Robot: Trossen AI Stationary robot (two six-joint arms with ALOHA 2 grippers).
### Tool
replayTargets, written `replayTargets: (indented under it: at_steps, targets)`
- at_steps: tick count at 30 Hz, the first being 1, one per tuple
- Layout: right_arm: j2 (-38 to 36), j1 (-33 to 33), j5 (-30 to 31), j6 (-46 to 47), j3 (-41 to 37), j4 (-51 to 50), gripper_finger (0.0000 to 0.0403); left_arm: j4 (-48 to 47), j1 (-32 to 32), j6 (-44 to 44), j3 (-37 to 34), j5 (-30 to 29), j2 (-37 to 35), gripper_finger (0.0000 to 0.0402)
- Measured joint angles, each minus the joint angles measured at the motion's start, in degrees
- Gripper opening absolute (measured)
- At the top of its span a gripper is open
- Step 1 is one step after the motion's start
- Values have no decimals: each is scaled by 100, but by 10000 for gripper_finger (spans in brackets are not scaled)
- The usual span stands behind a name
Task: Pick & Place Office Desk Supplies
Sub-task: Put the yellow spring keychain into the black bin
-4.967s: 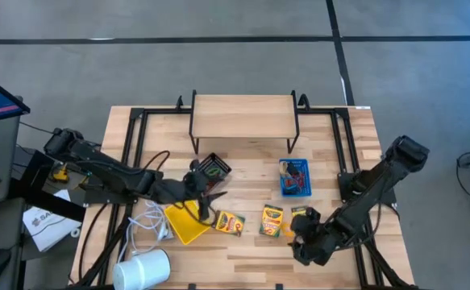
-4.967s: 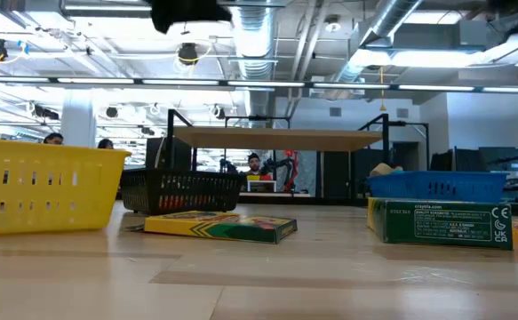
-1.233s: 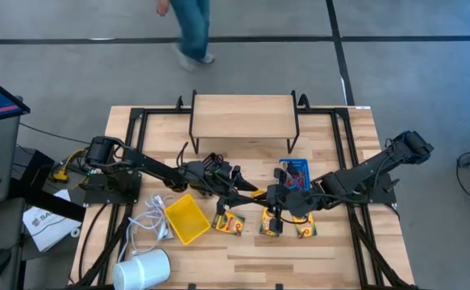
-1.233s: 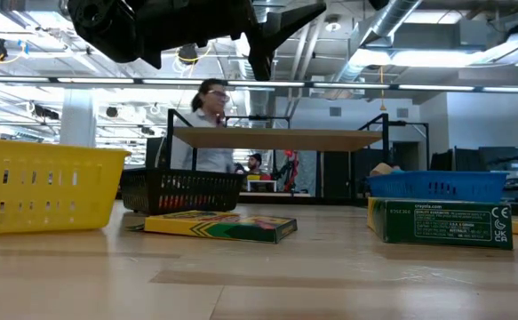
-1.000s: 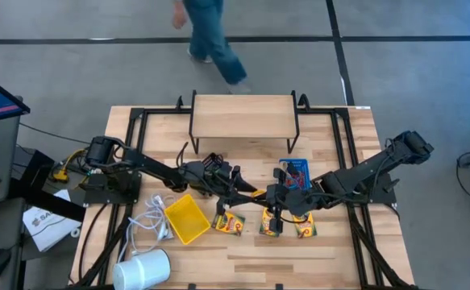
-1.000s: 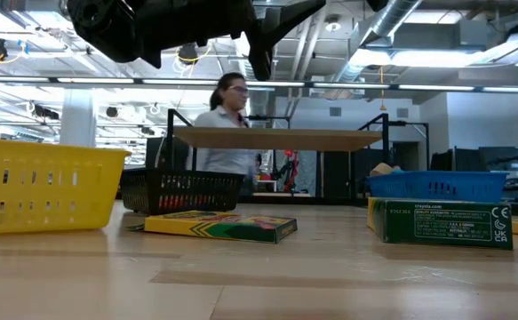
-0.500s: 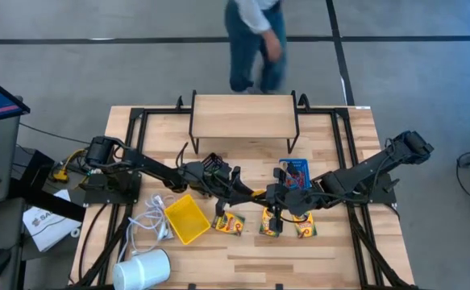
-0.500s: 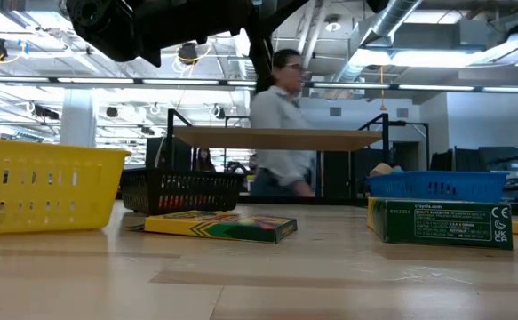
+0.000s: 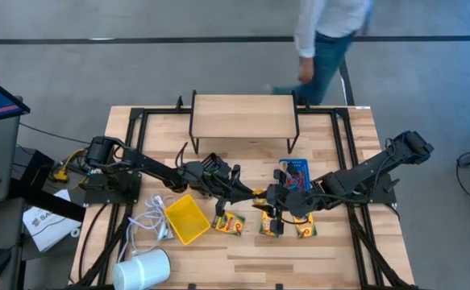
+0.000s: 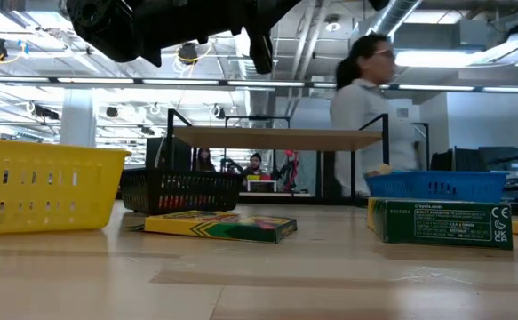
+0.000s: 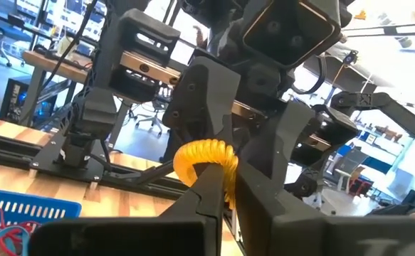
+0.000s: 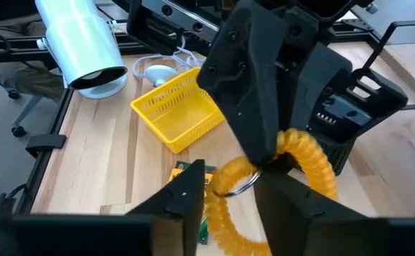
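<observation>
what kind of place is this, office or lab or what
Most likely a robotics lab or open workshop. Bare ducts and pipes run along the ceiling, two robot arms work over a wooden table on a black frame, and a person walks past more workbenches and monitors behind.

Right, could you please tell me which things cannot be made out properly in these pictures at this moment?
High view: the yellow coiled ring is tiny between the left gripper and right gripper; which jaws hold it is unclear there.
Low view: the top edge cuts off the arms; ring unseen.
Blue bin: its wall hides the contents in the low view.
Black bin: the left arm partly covers it in the high view.
</observation>
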Motion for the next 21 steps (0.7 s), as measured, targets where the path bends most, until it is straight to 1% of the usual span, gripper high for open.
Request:
replayTargets:
  at_steps: [6, 11, 15, 17, 21]
  targets:
    - [0, 103, 41, -4, 0, -36, 150, 7, 24, 20, 0, -94, 0, 15]
    - [0, 186, 52, 66, 2, -356, 175, -12, 209, 23, -2, -167, 0, 15]
    - [0, 184, 353, 358, 4, -810, 186, -40, 369, 23, -2, -161, 0, 14]
    - [0, 180, 584, 559, 7, -1139, 190, -269, 444, 23, -3, -165, -10, 14]
    - [0, 185, 881, 1115, 7, -1916, 191, -1307, 542, 41, -26, -230, -108, 14]
